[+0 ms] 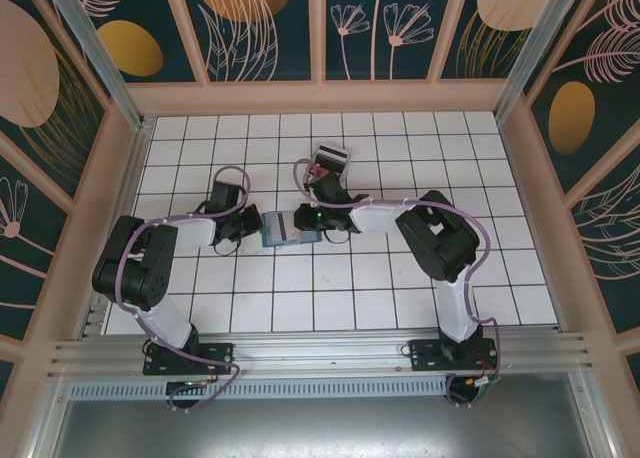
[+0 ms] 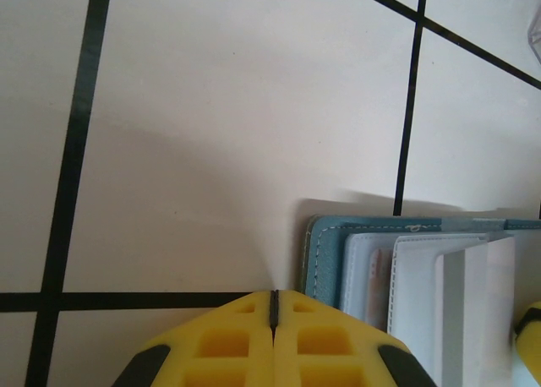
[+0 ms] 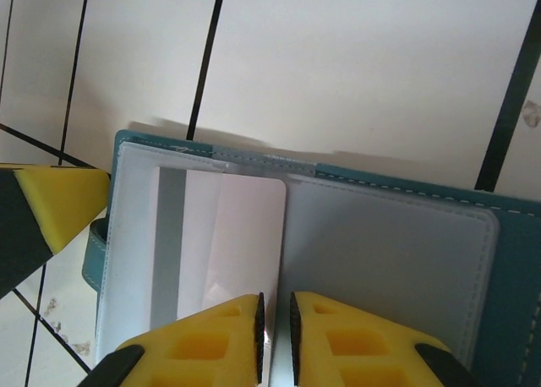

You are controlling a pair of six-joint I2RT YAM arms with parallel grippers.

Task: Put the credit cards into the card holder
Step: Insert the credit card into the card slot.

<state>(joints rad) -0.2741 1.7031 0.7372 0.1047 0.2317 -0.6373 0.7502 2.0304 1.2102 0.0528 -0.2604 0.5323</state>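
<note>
**Top external**
- Left pincer [image 1: 250, 224]: sits at the left edge of the card holder [image 1: 284, 234], which lies open near the middle of the white-tiled desk [image 1: 300, 298]. You cannot read its jaws at this size.
- Right pincer [image 1: 300, 224]: sits over the holder, and its arm hides the holder's right part.
- Clear tray [image 1: 320, 170]: stands farther back, well apart from the holder. It holds credit cards [image 1: 334, 155], red and dark; you cannot count them.

**Left wrist**
- Left pincer [image 2: 273, 315]: fully closed, its yellow pads meeting in a thin seam with nothing between them. Its tip is just beside the card holder's [image 2: 325, 252] corner.
- The holder's pale pockets are cut off at the right and bottom of the frame.

**Right wrist**
- Right pincer [image 3: 275, 319]: the jaws are nearly together, leaving a narrow gap.
- A pale card [image 3: 237, 235] with a grey stripe lies on the left inner page of the holder [image 3: 397, 260]. Its right edge runs down into that gap, and you cannot tell whether the pads clamp it.
- The left pincer's yellow finger [image 3: 55, 205] shows at the holder's left edge.
- The holder's lower part is cut off.
</note>
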